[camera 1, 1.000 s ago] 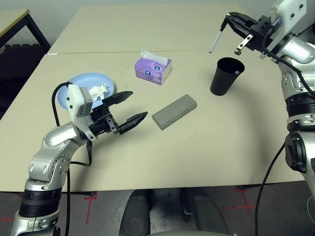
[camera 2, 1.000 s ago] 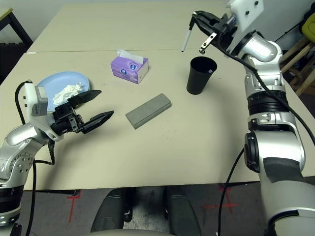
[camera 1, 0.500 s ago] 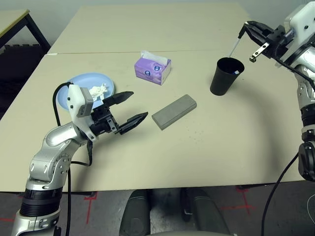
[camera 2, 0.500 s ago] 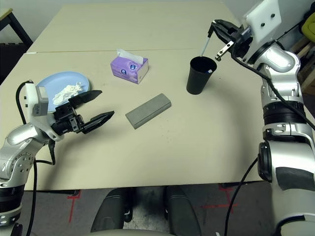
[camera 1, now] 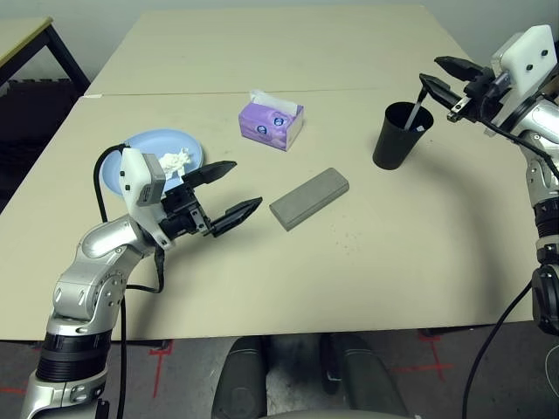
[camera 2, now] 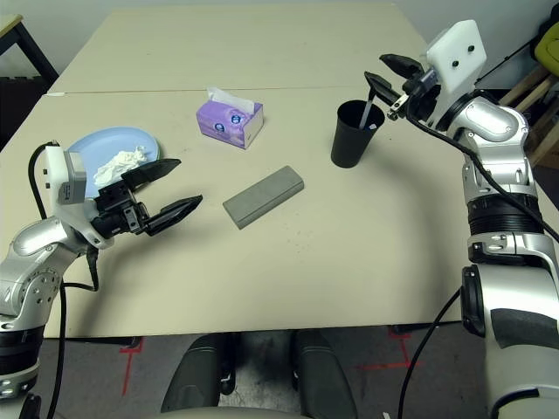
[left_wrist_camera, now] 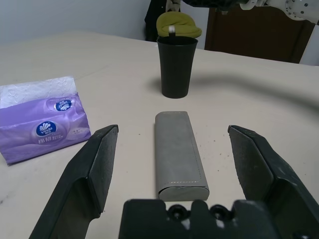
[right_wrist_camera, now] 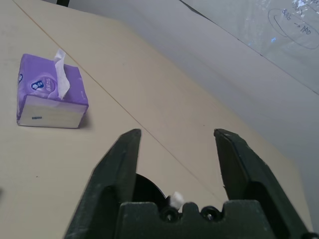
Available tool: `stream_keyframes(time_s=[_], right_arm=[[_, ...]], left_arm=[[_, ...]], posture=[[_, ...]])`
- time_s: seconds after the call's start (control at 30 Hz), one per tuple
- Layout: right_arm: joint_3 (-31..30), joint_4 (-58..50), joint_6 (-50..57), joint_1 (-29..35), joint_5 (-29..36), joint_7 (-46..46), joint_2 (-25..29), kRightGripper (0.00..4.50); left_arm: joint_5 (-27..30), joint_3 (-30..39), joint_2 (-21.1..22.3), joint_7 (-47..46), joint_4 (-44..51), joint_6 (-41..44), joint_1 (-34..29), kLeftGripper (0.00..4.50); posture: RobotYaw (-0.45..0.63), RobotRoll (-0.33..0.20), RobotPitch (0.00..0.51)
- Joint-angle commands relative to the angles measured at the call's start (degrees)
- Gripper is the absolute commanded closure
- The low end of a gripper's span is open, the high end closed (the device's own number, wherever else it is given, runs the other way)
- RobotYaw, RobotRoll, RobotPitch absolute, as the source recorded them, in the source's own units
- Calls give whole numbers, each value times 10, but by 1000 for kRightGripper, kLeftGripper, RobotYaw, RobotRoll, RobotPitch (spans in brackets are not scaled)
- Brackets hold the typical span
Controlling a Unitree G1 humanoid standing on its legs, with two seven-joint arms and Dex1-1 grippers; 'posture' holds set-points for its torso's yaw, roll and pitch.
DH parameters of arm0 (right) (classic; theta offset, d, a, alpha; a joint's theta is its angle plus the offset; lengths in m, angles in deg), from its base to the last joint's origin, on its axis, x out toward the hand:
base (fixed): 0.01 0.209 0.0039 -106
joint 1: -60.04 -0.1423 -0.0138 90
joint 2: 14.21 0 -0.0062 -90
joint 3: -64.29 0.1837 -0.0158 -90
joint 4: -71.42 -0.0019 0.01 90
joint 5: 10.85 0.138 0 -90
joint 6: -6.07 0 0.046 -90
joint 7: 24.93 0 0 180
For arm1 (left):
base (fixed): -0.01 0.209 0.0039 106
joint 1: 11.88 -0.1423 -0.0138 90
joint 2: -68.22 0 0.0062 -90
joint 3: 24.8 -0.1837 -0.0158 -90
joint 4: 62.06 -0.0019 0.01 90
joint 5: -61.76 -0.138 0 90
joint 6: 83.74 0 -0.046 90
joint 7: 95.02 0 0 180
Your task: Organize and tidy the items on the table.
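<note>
**Marker in the cup, jaws open above it**

At the upper right of the head view, the right gripper (camera 1: 441,77) hovers just above the black cup (camera 1: 400,135), its jaws spread and empty. A white marker (camera 1: 416,109) leans in the cup, its black cap sticking above the rim towards the gripper; the cup serves as the pen holder, which would explain why the gripper sits right over its mouth.

At the lower left, the left gripper (camera 1: 225,189) hangs above the table (camera 1: 349,288) with its jaws wide open, holding nothing. It points at the grey case (camera 1: 309,198) in the centre, which lies flat and well clear of the fingertips; that looks like the next thing to grasp.

The purple tissue box (camera 1: 272,120) stands upper centre. The blue plate (camera 1: 144,150), left of centre, holds the crumpled tissue (camera 1: 174,161), likely gathered there as rubbish.
</note>
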Motion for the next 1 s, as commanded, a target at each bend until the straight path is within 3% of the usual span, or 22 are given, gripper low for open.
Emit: stream_keyframes(time_s=[0.03, 0.23, 0.47, 0.8, 1.0], right_arm=[[3, 6, -18, 5, -7, 6, 0, 41], [32, -59, 20, 13, 71, -34, -9, 41], [31, -198, 106, 97, 138, -70, -15, 41], [1, -301, 159, 199, 133, -63, -41, 41], [-19, -295, 147, 222, 93, -22, -73, 41]], left_arm=[[-5, 0, 5, 9, -2, -4, 3, 0], [-8, 2, 7, 15, -9, -7, 11, 0], [-9, 3, 6, 15, -9, -9, 13, 0], [-11, 2, 5, 16, -11, -9, 16, 0], [-14, -2, -1, 10, -11, -10, 19, 0]], posture=[[118, 0, 126], [116, 0, 116], [117, 0, 108], [115, 0, 105], [113, 0, 102]])
